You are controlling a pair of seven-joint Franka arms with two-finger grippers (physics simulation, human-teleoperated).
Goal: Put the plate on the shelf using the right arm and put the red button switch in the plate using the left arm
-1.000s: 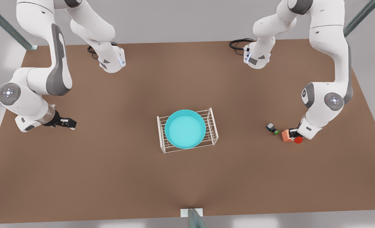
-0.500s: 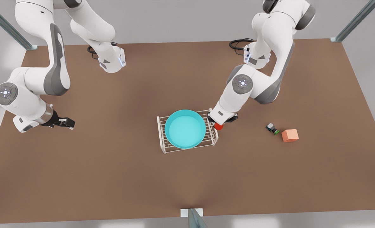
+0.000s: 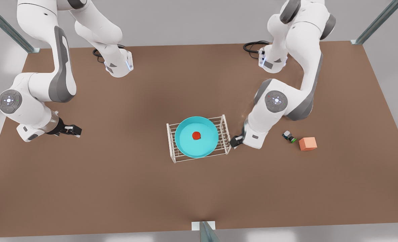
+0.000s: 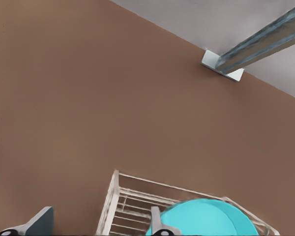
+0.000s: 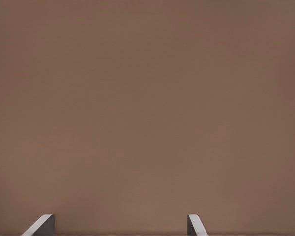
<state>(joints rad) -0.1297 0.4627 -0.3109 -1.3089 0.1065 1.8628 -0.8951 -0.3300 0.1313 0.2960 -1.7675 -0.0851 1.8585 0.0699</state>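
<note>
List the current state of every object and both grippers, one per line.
Turquoise round plate: resting on top of the rack.
White wire shelf rack: upright on the table, carrying the plate.
Red-capped button switch: lying in the plate.
Green-capped switch: on the table beside the cube.
Salmon-orange cube: on the table.
Left gripper: jaws open, empty, beside the rack.
Right gripper: jaws open, empty, waiting.

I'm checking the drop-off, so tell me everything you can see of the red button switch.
The red button switch shows in the front view as a small round red cap; its body is too small to make out. It lies near the middle of the plate, which sits on the shelf. No gripper touches it; the left gripper stands open beside the shelf.
</note>
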